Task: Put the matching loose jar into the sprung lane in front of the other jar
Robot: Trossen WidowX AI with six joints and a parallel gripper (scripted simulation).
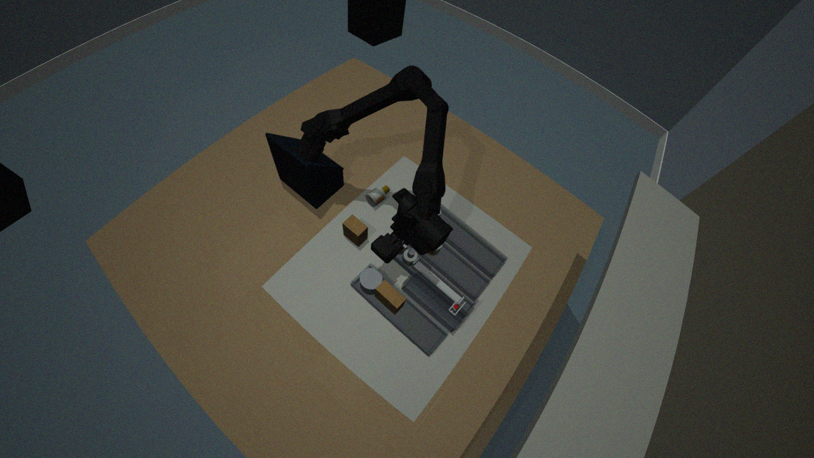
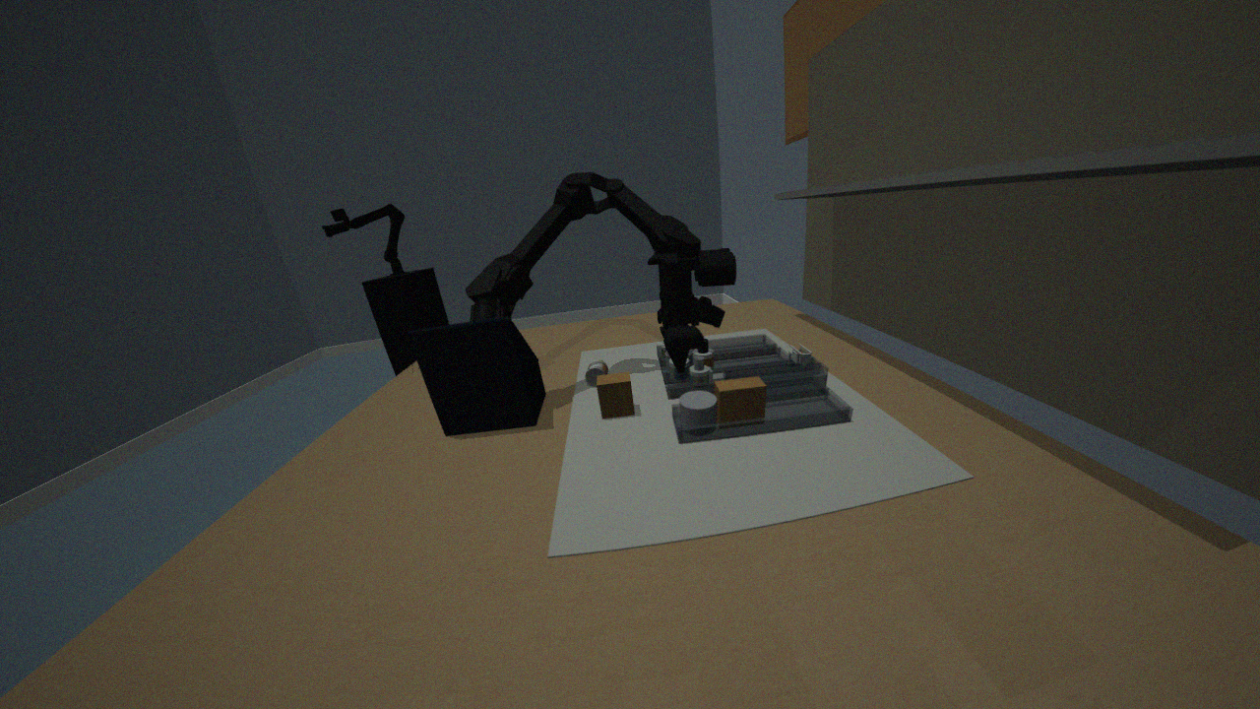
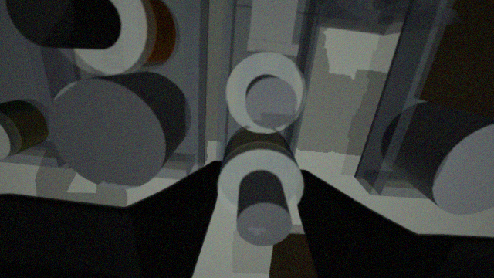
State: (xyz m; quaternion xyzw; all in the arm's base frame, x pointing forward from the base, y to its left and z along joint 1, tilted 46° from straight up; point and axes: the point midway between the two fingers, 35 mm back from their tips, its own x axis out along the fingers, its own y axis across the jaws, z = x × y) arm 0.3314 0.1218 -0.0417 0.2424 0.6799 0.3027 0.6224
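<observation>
My gripper (image 1: pixel 400 248) (image 3: pixel 258 173) is shut on a jar with a white shoulder, a grey knob cap (image 3: pixel 264 224) and an olive-brown band. In the top and exterior views the held jar is mostly hidden by the fingers. It is at the front end of the sprung lane (image 3: pixel 228 54). A jar with a white shoulder and grey cap (image 1: pixel 410 255) (image 3: pixel 272 102) (image 2: pixel 700 374) stands in that lane just behind the held one; whether they touch is unclear. The white pusher bar (image 1: pixel 449 291) (image 3: pixel 273 23) runs back from it. The front stop and the held jar's base are hidden.
Left in the wrist view are a wide grey cylinder (image 3: pixel 112 131) and a dark-capped jar with an orange band (image 3: pixel 164 35). Another wide cylinder (image 1: pixel 371 278) (image 2: pixel 697 410) and a brown block (image 1: pixel 390 296) (image 2: pixel 739 399) occupy the outer lane. A loose block (image 1: pixel 355 229) (image 2: pixel 614 396) and a lying jar (image 1: pixel 375 196) are in front.
</observation>
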